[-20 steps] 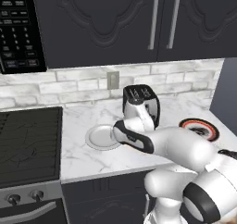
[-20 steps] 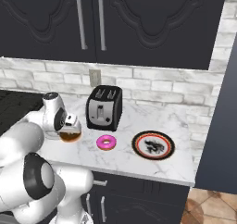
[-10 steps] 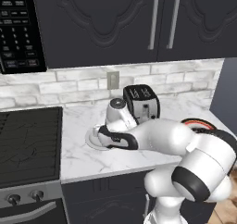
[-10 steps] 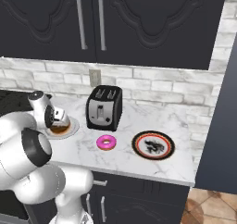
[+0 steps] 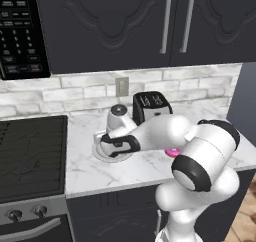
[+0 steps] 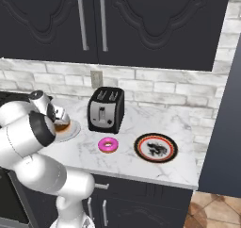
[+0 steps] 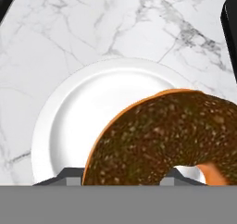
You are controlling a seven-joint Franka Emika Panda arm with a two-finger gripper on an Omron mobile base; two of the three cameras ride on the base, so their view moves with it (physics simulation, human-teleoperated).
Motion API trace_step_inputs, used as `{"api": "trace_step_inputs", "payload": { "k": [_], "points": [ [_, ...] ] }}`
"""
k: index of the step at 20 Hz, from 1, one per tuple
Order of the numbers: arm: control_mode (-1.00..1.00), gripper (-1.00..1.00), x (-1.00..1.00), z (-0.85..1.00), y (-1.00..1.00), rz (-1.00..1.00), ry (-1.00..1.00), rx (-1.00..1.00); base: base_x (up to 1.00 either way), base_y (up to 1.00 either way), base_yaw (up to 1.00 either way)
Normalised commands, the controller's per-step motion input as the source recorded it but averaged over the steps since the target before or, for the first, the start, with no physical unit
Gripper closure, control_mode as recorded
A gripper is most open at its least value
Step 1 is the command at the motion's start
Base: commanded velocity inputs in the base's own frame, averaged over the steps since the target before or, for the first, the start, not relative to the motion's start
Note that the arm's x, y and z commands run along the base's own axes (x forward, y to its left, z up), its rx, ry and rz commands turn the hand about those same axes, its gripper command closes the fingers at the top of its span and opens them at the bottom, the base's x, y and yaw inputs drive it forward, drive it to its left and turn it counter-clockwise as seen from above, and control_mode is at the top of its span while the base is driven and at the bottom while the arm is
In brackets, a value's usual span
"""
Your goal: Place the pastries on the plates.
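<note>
The chocolate-glazed donut sits between my gripper's fingers, which are shut on it, just above the plain white plate. In the right base view the gripper holds that donut low over the white plate, left of the toaster. In the left base view the hand covers most of the white plate. The pink donut lies on the counter in front of the toaster. The banded-rim plate is to its right, with nothing on it. A sliver of the pink donut shows behind my forearm.
A black toaster stands at the back of the marble counter, close to the right of the white plate. A dark stove borders the counter on the left, with a microwave above it. Dark cabinets hang overhead.
My arm has swung left from in front of the toaster and come down, carrying the chocolate donut over the white plate. The pink donut and the banded plate have not moved.
</note>
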Motion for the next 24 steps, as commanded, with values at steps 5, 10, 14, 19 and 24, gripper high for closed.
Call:
{"api": "trace_step_inputs", "payload": {
  "k": [5,10,14,19,24],
  "points": [
    [-1.00,-1.00,0.24,-0.03,0.00,0.00,0.00,0.00,0.00,0.00,0.00],
    [-1.00,-1.00,0.43,0.00,0.00,0.00,0.00,0.00,0.00,0.00,0.00],
    [-1.00,-1.00,0.34,0.10,0.00,0.00,-0.01,0.00,0.00,0.00,0.00],
    [-1.00,-1.00,-0.40,0.29,-0.43,-0.06,0.00,0.01,0.00,0.00,0.00],
    [-1.00,-1.00,-0.73,0.00,-1.00,-0.21,0.06,0.06,0.00,0.00,0.00]
  ]
}}
